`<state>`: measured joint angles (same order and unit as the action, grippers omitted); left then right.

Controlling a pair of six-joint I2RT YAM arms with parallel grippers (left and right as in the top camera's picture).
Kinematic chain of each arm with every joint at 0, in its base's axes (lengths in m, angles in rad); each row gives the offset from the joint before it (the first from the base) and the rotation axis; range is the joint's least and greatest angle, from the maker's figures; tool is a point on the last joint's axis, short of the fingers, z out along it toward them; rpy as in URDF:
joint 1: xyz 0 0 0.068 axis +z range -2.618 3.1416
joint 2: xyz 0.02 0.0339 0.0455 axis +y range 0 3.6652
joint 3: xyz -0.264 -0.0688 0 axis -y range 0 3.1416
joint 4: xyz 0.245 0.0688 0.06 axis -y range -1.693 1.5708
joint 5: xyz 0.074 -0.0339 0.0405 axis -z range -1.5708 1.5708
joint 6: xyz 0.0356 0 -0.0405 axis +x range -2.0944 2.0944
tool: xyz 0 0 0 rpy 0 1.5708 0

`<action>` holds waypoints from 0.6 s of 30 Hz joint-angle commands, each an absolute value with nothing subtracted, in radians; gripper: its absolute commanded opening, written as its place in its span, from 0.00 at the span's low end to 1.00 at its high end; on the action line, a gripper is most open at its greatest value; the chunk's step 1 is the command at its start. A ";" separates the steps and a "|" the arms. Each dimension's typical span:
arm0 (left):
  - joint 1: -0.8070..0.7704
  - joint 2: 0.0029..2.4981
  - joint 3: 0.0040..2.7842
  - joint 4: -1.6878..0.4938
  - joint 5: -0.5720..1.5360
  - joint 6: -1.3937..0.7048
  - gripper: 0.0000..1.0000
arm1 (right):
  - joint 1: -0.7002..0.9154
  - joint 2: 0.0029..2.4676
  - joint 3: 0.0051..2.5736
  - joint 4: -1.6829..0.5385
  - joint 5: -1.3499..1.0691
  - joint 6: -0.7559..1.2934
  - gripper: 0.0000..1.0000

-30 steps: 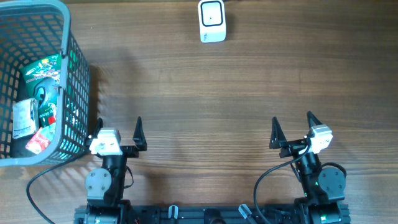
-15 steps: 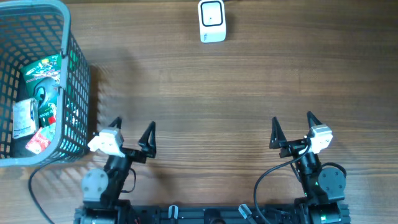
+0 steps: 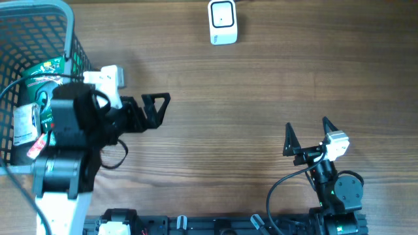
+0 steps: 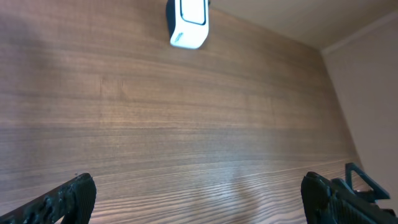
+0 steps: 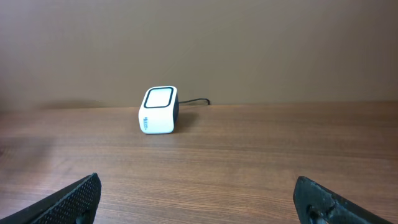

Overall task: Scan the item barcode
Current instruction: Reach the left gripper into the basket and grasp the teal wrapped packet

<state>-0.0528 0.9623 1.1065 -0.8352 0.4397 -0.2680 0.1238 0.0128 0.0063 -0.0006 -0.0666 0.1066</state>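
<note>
Left tool (image 3: pixel 157 109) lifted since earlier, now beside basket (image 3: pixel 70 26), spread. Right tool (image 3: pixel 306 125) unmoved, spread too.

You get even, soft light on the wooden table (image 3: pixel 235 98) in the overhead view, with only a faint, soft-edged shadow beside the basket (image 3: pixel 70 39) at upper left. In both wrist views your picture is dimmer and warmer; the dark fingertips (image 4: pixel 68 198) in the lower corners are in focus, and the scanner (image 5: pixel 158 111) is sharp.
</note>
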 commanded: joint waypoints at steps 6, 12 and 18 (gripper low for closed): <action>0.060 1.188 1.625 -0.913 0.105 -0.458 1.00 | 0.128 0.007 0.005 0.001 -0.067 0.097 1.00; 0.356 1.374 1.794 -1.202 -0.102 -0.646 1.00 | 0.128 0.007 0.005 0.002 -0.067 0.097 1.00; 0.612 1.619 1.792 -1.388 -0.096 -0.762 1.00 | 0.128 0.007 0.005 0.002 -0.067 0.097 1.00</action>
<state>0.5724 1.5486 1.7889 -1.3590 -0.0822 -0.6941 0.1238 0.0128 0.0063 -0.0006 -0.0666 0.1066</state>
